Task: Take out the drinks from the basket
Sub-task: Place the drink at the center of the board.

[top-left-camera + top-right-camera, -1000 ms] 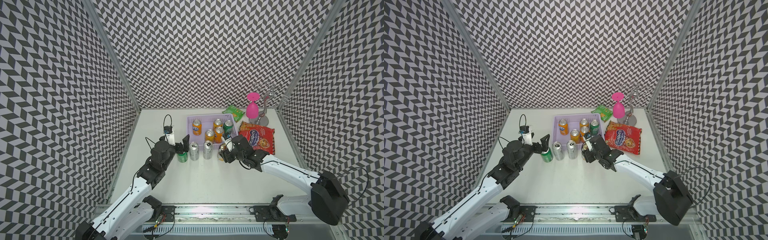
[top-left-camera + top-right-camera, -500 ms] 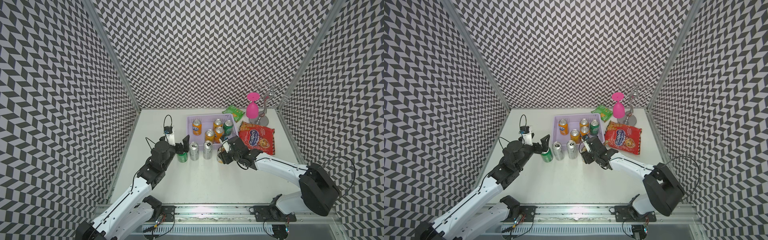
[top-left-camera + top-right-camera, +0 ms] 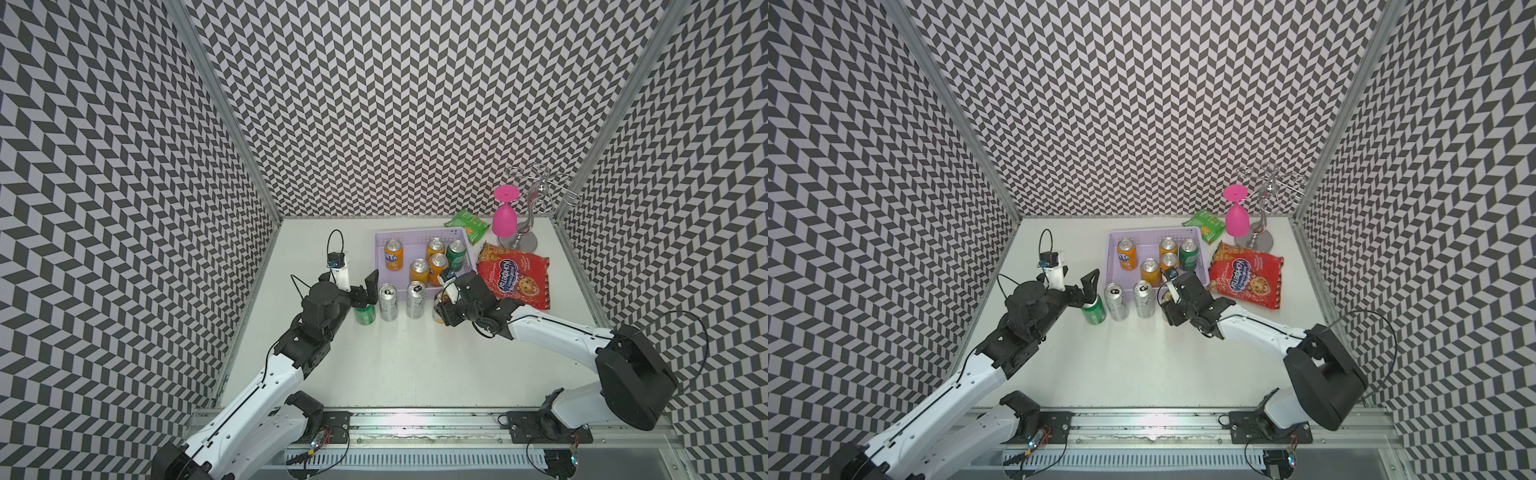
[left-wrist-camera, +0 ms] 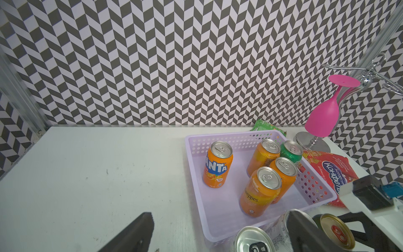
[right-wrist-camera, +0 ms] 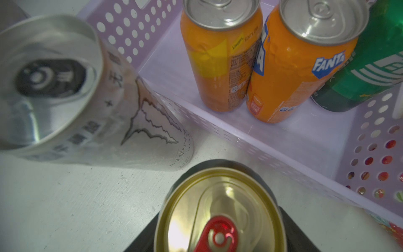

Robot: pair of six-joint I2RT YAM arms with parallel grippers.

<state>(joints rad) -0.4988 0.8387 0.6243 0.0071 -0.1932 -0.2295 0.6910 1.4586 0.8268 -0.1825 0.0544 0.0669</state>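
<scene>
**Q:** Where is the basket, and what does it hold?

**A:** The lavender basket [image 3: 409,249] sits toward the back of the white table [image 3: 415,365]. Five drinks stand upright inside it: four orange cans [image 3: 393,255] and one green can [image 3: 456,254]. The green can is in the corner nearest the red snack bag [image 3: 513,276].

**Q:** Which drinks are out?

**A:** Four, in a row just in front of the basket's near wall. From the robot's left they are a second green can [image 3: 1093,311], two tall silver cans [image 3: 388,301], and a gold-topped can [image 5: 220,218] with a red tab.

**Q:** What is the left gripper doing?

**A:** The left gripper [image 3: 359,291] is spread wide and holds nothing. It hangs over the second green can and partly hides that can's top in both top views. It does not touch the can.

**Q:** And the right?

**A:** The right gripper [image 3: 444,305] has its jaws closed against both sides of the gold-topped can. That can is upright, near a silver can but apart from it.

**Q:** Anything else on the table?

**A:** A green snack bag [image 3: 469,224] lies behind the basket. A pink glass [image 3: 505,216] hangs upside down from a metal rack [image 3: 524,241] in the far right corner.
</scene>
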